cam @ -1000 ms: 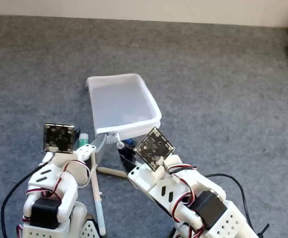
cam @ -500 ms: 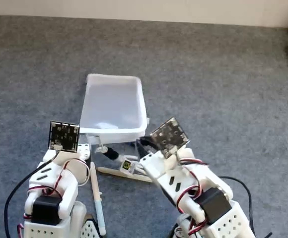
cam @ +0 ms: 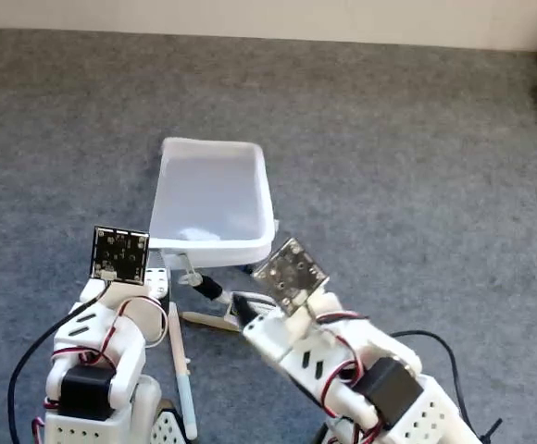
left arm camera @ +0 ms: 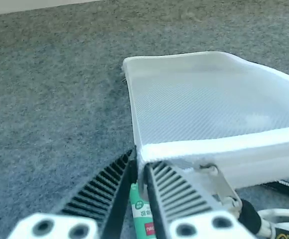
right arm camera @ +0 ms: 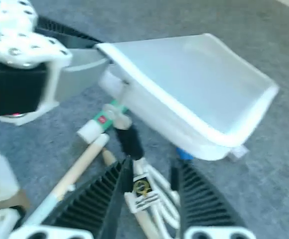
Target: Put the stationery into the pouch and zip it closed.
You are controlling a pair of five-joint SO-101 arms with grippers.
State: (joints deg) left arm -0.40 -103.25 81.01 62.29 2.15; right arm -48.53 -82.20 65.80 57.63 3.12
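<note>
Left gripper (left arm camera: 138, 165) clamped on pouch (cam: 211, 199) near corner; its long axis runs away from arms. Right gripper (right arm camera: 152, 164) jaws spread above stationery (right arm camera: 130, 142).

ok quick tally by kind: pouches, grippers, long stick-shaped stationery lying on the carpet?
Pouch: 1
Grippers: 2 (left gripper, right gripper)
Long sticks: 2 (wooden stick, pale blue pen)
Total: 5
Small bits bunched under the pouch edge: too tangled to count.
</note>
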